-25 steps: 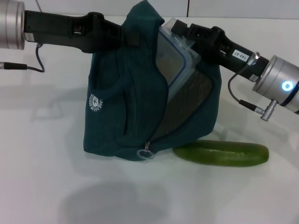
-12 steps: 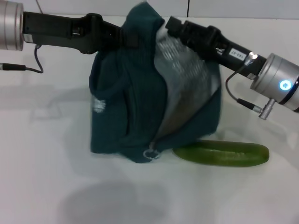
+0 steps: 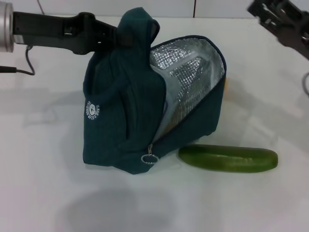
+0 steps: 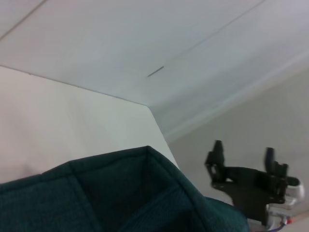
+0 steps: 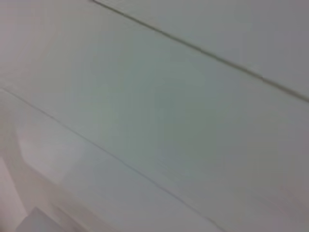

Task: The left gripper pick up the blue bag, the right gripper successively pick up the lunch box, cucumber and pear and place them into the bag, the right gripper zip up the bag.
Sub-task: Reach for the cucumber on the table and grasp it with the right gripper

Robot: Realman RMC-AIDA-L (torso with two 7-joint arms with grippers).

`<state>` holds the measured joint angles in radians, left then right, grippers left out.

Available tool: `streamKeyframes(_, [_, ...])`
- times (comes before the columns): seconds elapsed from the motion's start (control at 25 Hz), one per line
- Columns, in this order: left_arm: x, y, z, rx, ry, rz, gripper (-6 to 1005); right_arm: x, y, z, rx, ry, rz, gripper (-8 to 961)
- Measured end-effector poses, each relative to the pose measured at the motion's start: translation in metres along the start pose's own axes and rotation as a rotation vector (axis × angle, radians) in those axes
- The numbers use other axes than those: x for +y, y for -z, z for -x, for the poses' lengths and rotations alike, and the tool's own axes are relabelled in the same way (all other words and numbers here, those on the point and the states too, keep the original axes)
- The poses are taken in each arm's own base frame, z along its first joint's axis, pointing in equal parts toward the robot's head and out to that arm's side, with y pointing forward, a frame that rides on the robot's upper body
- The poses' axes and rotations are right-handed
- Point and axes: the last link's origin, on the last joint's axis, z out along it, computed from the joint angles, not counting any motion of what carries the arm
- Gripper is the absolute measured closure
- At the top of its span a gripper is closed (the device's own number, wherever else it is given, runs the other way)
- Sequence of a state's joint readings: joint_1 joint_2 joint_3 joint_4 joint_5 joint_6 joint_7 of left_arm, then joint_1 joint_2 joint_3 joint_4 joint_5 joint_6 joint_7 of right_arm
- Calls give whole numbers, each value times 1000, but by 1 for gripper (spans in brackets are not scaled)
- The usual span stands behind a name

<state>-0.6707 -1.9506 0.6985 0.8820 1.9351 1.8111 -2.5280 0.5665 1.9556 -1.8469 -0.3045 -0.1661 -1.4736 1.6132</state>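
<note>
- Up at the bag's peak, the left hand [image 3: 126, 37] reaches in from the left side of the head view and is clamped on the bunched fabric at the top of the bag [image 3: 120, 125], holding it upright on the worktop [image 3: 43, 193].
- Its fingers are buried in the fabric, so only the black arm and the grip on the cloth show.
- Right hand [image 3: 280, 13]: raised in the far right corner of the head view, well apart from the bag and holding nothing.
- From the left wrist view the right hand [image 4: 244, 162] shows two fingers spread apart with a clear gap between them, beyond the bag's teal top edge [image 4: 120, 193].
- The bag's mouth gapes toward the right, showing the silver lining [image 3: 186, 82].
- The white logo [image 3: 93, 109] faces left-front, and the zipper ring [image 3: 147, 159] hangs at the low front corner of the opening.
- I cannot make out the lunch box inside the bag from these views.
- The cucumber [image 3: 228, 158] lies flat on the worktop just beside the bag's lower right edge, its near end close to the zipper ring.
- The right wrist view shows only pale flat surfaces.
</note>
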Motion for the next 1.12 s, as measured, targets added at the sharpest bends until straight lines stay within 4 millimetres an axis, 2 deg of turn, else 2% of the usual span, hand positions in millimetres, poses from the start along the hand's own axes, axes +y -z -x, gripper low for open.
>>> streamKeyframes(0.08, [-1,2,1,4,3,-2,955,0,13,10,43,74,-11,317])
streamKeyframes(0.2, [-1,2,1,6,3,-4,955,0,26,22,156,184,-25,279])
streamKeyframes(0.28, [-2,3,1,5,3,-5,955,0,27,26,187,216,-25,254])
streamKeyframes(0.32, [-2,3,1,4,1,-6,955,3,26,37,269,296,-14,241])
streamKeyframes(0.56, [-3,3,2,4,-10,-11,955,13,2,52,572,440,40,242])
streamKeyframes(0.72, [-5,7,4,4,-6,-24,955,20,-12,57,812,528,-1,243])
streamKeyframes(0.8, [-7,9,5,4,-2,-34,955,21,-14,59,862,559,-21,243])
streamKeyframes(0.84, [-7,10,5,5,-2,-37,955,26,-16,59,1007,660,-67,244])
streamKeyframes(1.12, [-8,13,6,0,0,-44,955,38,-9,48,1301,781,-91,245])
